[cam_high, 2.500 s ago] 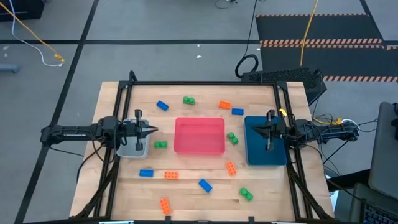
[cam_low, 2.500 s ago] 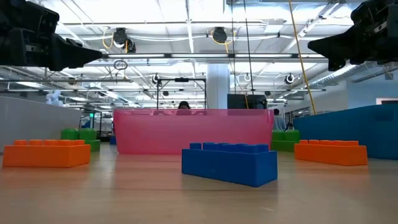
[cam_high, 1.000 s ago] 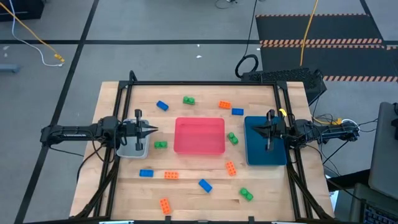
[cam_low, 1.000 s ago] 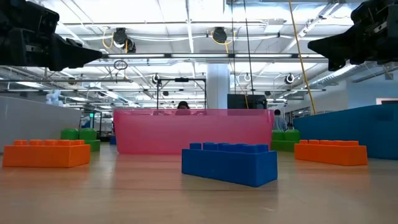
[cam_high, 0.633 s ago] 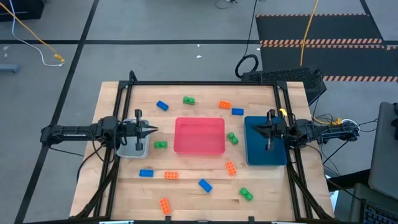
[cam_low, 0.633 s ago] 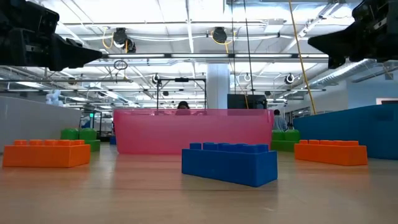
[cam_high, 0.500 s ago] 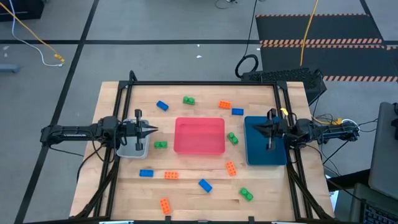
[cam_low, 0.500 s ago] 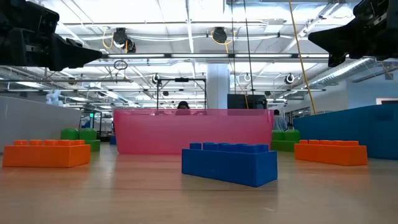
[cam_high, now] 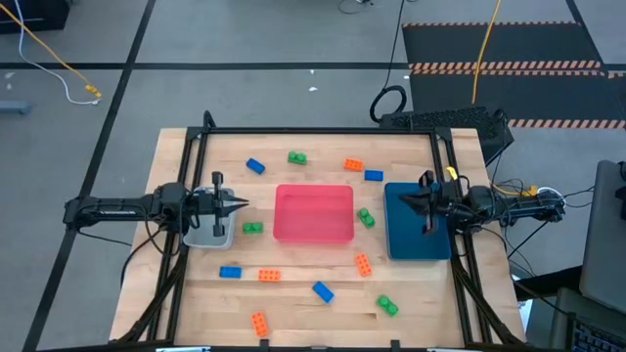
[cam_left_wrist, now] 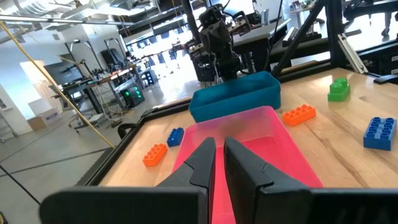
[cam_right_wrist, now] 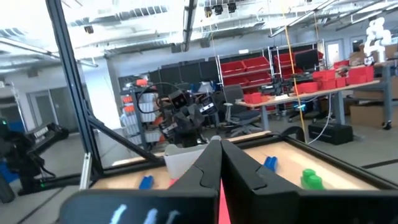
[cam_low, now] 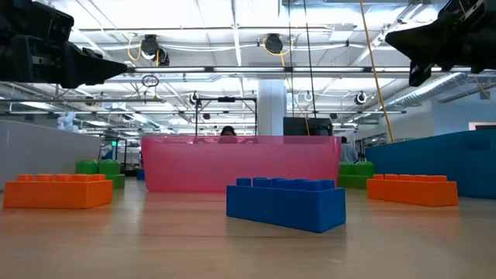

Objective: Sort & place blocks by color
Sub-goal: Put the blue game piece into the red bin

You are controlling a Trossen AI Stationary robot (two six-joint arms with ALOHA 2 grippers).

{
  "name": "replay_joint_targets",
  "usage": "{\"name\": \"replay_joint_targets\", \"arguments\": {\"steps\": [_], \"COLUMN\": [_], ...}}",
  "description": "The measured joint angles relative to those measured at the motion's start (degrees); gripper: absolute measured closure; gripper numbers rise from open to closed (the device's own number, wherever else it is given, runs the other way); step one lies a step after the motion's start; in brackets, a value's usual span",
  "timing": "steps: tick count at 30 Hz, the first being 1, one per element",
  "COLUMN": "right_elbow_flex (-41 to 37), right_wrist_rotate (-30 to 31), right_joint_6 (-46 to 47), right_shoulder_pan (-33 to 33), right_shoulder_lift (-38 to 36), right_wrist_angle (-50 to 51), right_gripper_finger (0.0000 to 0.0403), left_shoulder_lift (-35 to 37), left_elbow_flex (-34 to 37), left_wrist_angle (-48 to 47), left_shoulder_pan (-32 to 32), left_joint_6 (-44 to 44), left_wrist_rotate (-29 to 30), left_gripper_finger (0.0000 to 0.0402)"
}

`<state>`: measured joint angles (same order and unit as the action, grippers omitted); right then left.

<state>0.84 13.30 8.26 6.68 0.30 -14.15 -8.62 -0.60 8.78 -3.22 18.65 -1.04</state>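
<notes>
Lying scattered on the bench, nearest edge first: an orange block, a green block, a blue block, then orange and blue pieces. Further in, the pink tray is being flanked by the grey tray and the teal tray, all apparently without blocks. Beyond them, more blue, green and orange blocks are lying along the far edge.

Left pincer: being held above the grey tray, fingers nearly together, nothing gripped. Right pincer: being held over the teal tray, fully closed, nothing gripped.

Step judged: sorting not yet begun. Next move is judged to call for a pincer being opened and lowered over a nearby block.

Hard to make out: which colour belongs to which tray; the trays' floors are partly being covered by the arms.
</notes>
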Motion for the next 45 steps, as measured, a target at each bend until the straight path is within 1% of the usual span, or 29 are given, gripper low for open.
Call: {"name": "replay_joint_targets", "arguments": {"steps": [7, 9, 13, 17, 20, 22, 24, 26, 27, 29, 32, 35, 37, 41, 43, 45], "right_elbow_flex": [0.0, 0.0, 0.0, 0.0, 0.1, 1.4, 2.9, 6.2, 8.4, 13.5, 23.2, 33.5, 40.0, 51.8, 57.5, 61.1], "right_wrist_rotate": [0.0, 0.6, 5.6, 9.4, 9.4, 10.2, 11.9, 12.4, 12.4, 12.3, 11.3, 7.3, 3.6, -3.0, -4.6, -4.6], "right_joint_6": [-0.1, -2.2, -8.5, -12.3, -15.0, -15.0, -13.7, -13.6, -13.9, -14.3, -14.9, -13.8, -12.6, -10.7, -10.4, -10.9], "right_shoulder_pan": [0.0, 0.0, 0.0, -0.2, -1.9, -3.9, -6.0, -8.5, -9.9, -12.9, -17.6, -22.6, -25.9, -31.8, -34.4, -36.2], "right_shoulder_lift": [0.0, 0.0, 0.1, 1.6, 4.5, 7.4, 11.5, 17.3, 20.6, 27.7, 39.2, 49.3, 55.1, 66.3, 71.5, 76.5], "right_wrist_angle": [0.0, -1.0, -1.6, -5.2, -9.7, -10.4, -8.8, -8.7, -9.1, -5.9, 3.6, 13.8, 19.6, 35.7, 43.9, 51.2], "right_gripper_finger": [0.0403, 0.0403, 0.0393, 0.0353, 0.0306, 0.027, 0.0233, 0.0202, 0.0191, 0.0176, 0.017, 0.0171, 0.0171, 0.0168, 0.0167, 0.0167], "left_shoulder_lift": [0.0, 0.0, 0.0, 0.0, 0.0, 0.0, 0.0, 0.0, 0.0, 0.0, 0.0, 0.0, 0.0, 0.0, 0.0, 0.0], "left_elbow_flex": [0.0, 0.0, 0.0, 0.0, 0.0, 0.0, 0.0, 0.0, 0.0, 0.0, 0.0, 0.0, 0.0, 0.0, 0.0, 0.0], "left_wrist_angle": [0.0, 0.0, 0.0, 0.0, 0.0, 0.0, 0.0, 0.0, 0.0, 0.0, 0.0, 0.2, 0.2, 0.3, 0.3, 0.3], "left_shoulder_pan": [0.0, 0.0, 0.0, 0.0, 0.0, 0.0, 0.0, 0.0, 0.0, 0.0, 0.0, 0.0, 0.0, 0.0, 0.0, 0.0], "left_joint_6": [0.0, 0.0, 0.0, 0.0, 0.0, 0.0, 0.0, 0.0, 0.0, 0.0, 0.0, 0.0, 0.0, 0.0, 0.0, 0.0], "left_wrist_rotate": [0.0, 0.0, 0.0, 0.0, 0.0, 0.0, 0.0, 0.0, 0.0, 0.0, 0.0, 0.0, 0.0, 0.0, 0.0, 0.0], "left_gripper_finger": [0.0364, 0.0364, 0.0364, 0.0364, 0.0364, 0.0364, 0.0364, 0.0364, 0.0364, 0.0364, 0.0364, 0.0364, 0.0364, 0.0364, 0.0364, 0.0364]}}
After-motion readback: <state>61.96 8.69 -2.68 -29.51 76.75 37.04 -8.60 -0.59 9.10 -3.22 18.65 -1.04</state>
